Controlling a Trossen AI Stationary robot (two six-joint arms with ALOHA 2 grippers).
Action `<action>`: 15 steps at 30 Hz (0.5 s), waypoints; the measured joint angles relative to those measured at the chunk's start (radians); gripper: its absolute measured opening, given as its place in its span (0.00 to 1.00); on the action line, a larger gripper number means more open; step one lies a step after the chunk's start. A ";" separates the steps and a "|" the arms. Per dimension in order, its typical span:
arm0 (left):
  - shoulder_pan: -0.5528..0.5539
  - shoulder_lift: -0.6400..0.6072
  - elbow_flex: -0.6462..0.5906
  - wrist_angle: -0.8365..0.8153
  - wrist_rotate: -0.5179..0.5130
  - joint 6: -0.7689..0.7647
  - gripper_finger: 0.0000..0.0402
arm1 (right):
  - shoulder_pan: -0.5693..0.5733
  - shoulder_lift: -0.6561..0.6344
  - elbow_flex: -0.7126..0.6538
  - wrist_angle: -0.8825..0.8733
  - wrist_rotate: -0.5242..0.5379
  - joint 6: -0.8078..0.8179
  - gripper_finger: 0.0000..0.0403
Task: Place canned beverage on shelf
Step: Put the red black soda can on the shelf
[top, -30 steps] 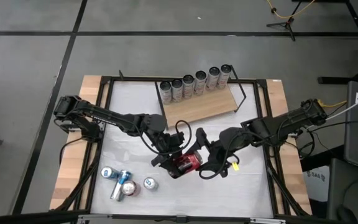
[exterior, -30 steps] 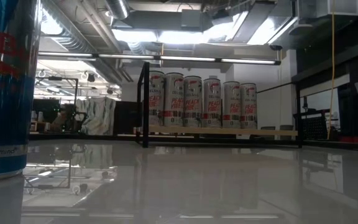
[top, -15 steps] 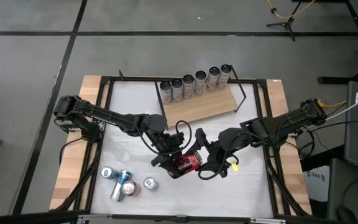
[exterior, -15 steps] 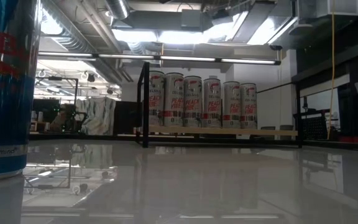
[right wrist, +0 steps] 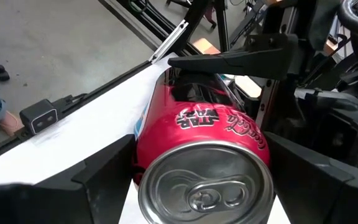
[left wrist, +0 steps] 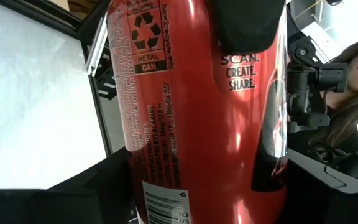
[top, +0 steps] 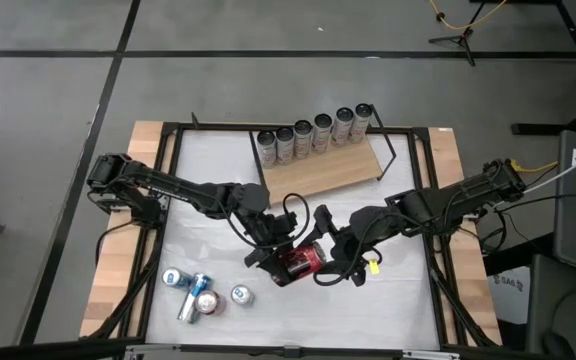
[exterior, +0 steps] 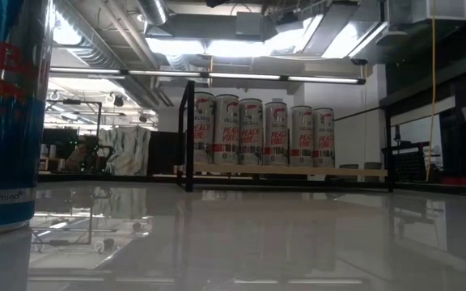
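Red can (top: 302,260): on its side in the air above mid-table, clamped by left gripper (top: 286,262); right gripper (top: 330,262) spread around its top end, contact not discernible. Shelf (top: 320,166): six cans (top: 313,133) along its back edge.

Above the table, the right gripper (top: 320,262) has stayed nearly still around the red can (top: 301,261) over the past second.
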 joint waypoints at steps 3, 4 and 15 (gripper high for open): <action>0.000 0.000 0.000 -0.002 0.000 0.000 0.72 | 0.000 0.000 0.000 -0.002 0.002 0.000 0.82; 0.000 0.000 0.000 -0.002 0.000 0.000 0.72 | 0.000 0.000 0.000 -0.002 0.005 0.000 0.82; 0.000 0.000 0.000 -0.002 -0.007 0.001 0.72 | 0.000 0.000 -0.001 -0.003 0.005 -0.001 0.83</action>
